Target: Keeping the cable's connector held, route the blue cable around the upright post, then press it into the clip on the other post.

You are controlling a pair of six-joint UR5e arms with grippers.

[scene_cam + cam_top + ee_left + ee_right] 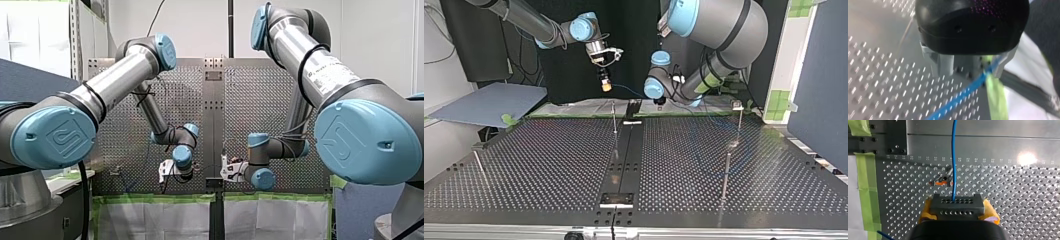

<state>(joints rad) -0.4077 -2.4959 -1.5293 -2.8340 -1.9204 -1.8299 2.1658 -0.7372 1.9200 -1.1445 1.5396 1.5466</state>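
In the right wrist view my right gripper [958, 210] is shut, its yellow pads [926, 211] clamping a dark grey connector block [957, 205]. The blue cable [954, 157] leaves the block and runs straight ahead over the perforated table. Beneath it stands a post with an orange clip [944, 180]. In the top view the right gripper [606, 84] hangs above a thin upright post [614, 119]. My left gripper [971, 72] is open; the blue cable [965, 90] passes between its metal fingers [941, 66], close to one of them. In the front view both grippers [166, 172] [227, 171] hover near the middle of the table's near edge.
The top view shows more thin posts: one with a clip on top [739, 117], one nearer the camera [725, 175], one at the view's left [480, 167]. A dark rail [624, 155] runs down the table's middle. Green tape [866, 192] lines the table edge.
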